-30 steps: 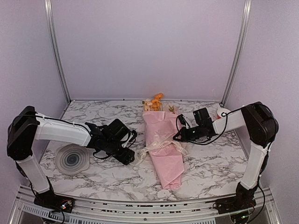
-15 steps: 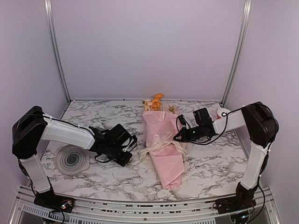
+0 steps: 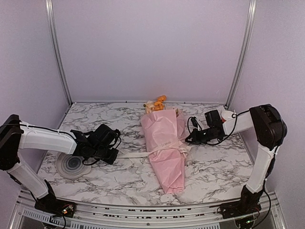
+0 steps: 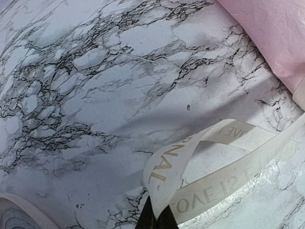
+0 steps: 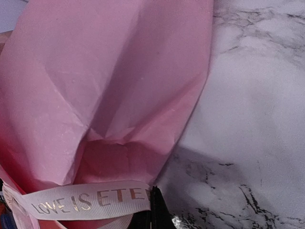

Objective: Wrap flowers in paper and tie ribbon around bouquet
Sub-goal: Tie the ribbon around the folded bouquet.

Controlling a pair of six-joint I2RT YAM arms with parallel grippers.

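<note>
Marbled tabletop [image 3: 114, 121], grey ringed disc [image 3: 70, 167] near its left edge, lilac walls [image 3: 152, 47], metal corner posts [image 3: 58, 52]

Your tally: two pincers, left pincer [image 3: 113, 155] and right pincer [image 3: 188, 140]. One bouquet [image 3: 164, 148] between them. One ribbon [image 3: 134, 154], a single strand running from one pincer to the other. One ringed disc [image 3: 70, 166] just outside your left pincer. One cluster of blossoms [image 3: 157, 102], too small to count singly. One counter [image 3: 214, 167].
</note>
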